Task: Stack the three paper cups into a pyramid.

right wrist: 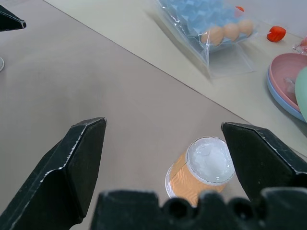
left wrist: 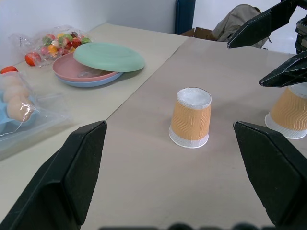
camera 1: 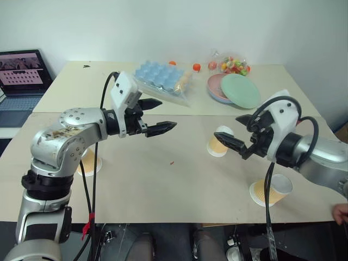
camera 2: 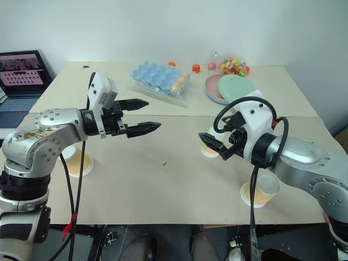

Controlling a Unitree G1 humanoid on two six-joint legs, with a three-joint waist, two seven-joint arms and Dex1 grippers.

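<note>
Three orange-tan paper cups stand upside down and apart on the near table. The middle cup sits right of centre. Another cup stands near the front right edge. The third cup is at the left, partly hidden behind my left arm. My left gripper hovers open above the table centre, pointing right toward the middle cup. My right gripper hangs open just above and beside the middle cup, touching nothing. No pyramid stands.
On the far table lie a bagged blue egg tray, stacked pink and green plates and a bag of coloured toy fruits and vegetables. A laptop sits at the far left. A person's hand shows at the front right edge.
</note>
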